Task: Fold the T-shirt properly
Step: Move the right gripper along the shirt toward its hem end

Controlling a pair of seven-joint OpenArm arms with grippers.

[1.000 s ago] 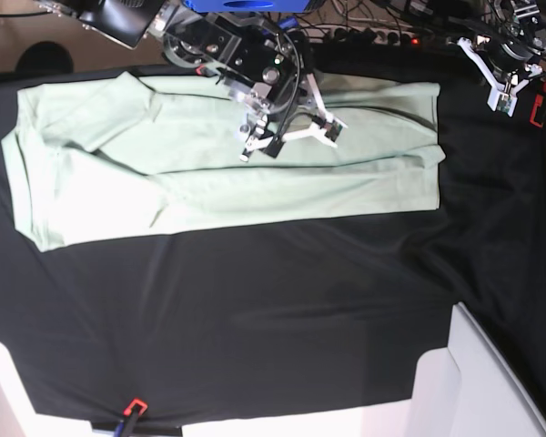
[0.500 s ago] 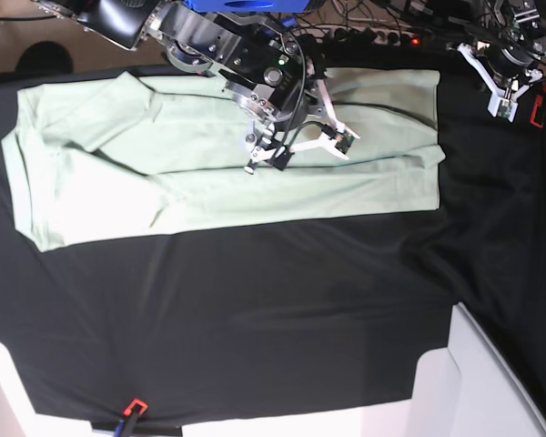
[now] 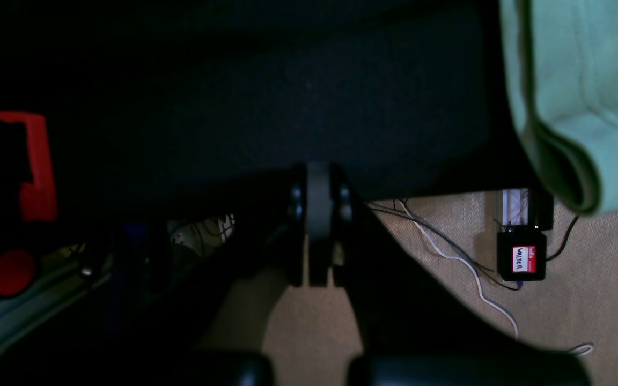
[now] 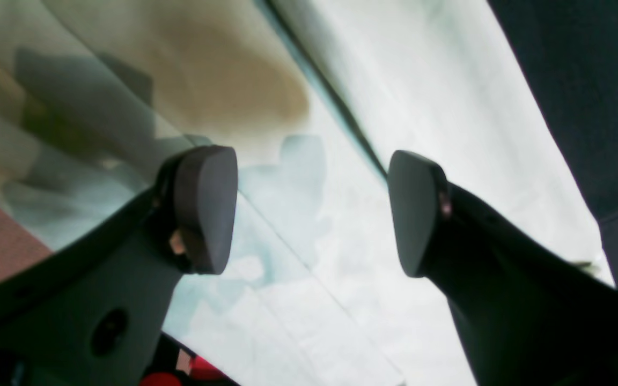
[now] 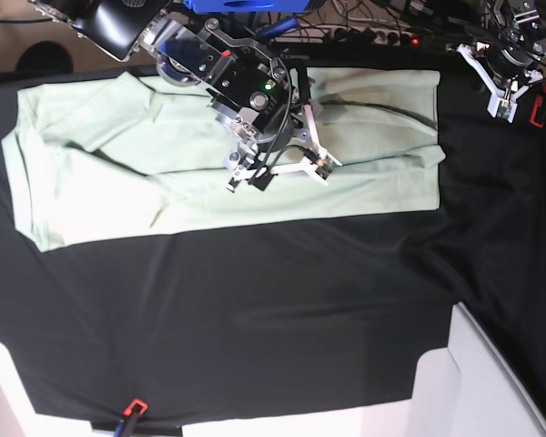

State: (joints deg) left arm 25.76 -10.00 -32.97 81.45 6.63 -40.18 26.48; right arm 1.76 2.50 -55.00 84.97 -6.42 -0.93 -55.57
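The T-shirt [image 5: 209, 155], pale mint green, lies flat in a long band across the far half of the black cloth [image 5: 255, 309]. My right gripper [image 5: 278, 178] hovers open just above the shirt's middle. In the right wrist view its two dark pads [image 4: 204, 209] stand wide apart with only shirt fabric [image 4: 448, 134] below them and nothing between. My left gripper [image 5: 504, 98] is at the far right corner, off the shirt. The left wrist view shows it [image 3: 318, 182] shut and empty, with a folded shirt corner [image 3: 572, 96] to its upper right.
A red clamp [image 5: 535, 107] grips the cloth edge beside the left gripper, and another [image 5: 135, 407] sits at the near edge. White panels [image 5: 491, 382] show at the near corners. Cables [image 5: 373, 32] run behind the table, and a labelled black box [image 3: 522, 261] lies on the floor.
My right gripper has swung left and toward the near side over the shirt, staying open. The left gripper has hardly moved. The shirt lies almost as before, its far edge at the right end a little farther back.
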